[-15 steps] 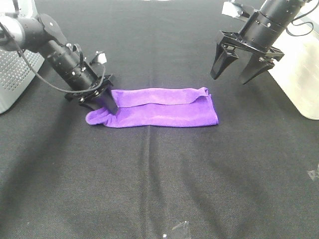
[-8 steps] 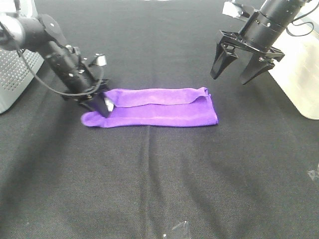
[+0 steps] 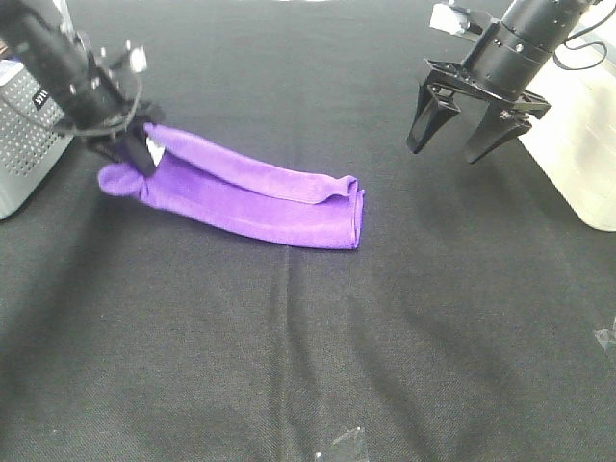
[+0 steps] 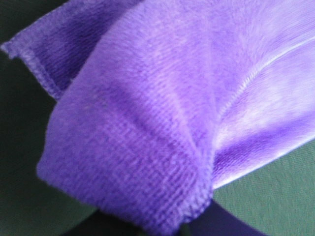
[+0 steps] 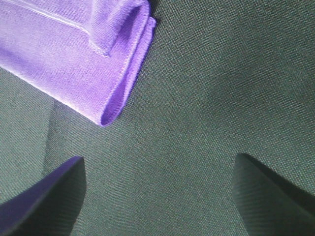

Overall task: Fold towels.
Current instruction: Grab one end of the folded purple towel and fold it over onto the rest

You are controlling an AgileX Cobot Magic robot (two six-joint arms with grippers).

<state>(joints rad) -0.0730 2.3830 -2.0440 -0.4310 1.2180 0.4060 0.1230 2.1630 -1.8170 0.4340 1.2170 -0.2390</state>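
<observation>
The purple towel (image 3: 250, 192) lies folded into a long strip on the black table, slanting from the back left to the middle. My left gripper (image 3: 138, 154) is shut on its left end and holds that end slightly raised. The left wrist view is filled by the bunched purple cloth (image 4: 162, 113). My right gripper (image 3: 460, 135) is open and empty, hanging above the table right of the towel's free end. The right wrist view shows that folded end (image 5: 78, 64) with stitched edges, away from both fingers. The white tag shows at my left gripper's fingers.
A grey perforated box (image 3: 24, 144) stands at the left edge, close behind my left arm. A white container (image 3: 587, 144) stands at the right edge. The black cloth-covered table (image 3: 308, 366) spreads toward the front; small tape scraps (image 3: 346, 443) lie near the front edge.
My left gripper has pulled the towel's left end back and to the left. The whole strip slid leftward and now lies slanted. The right gripper has not moved.
</observation>
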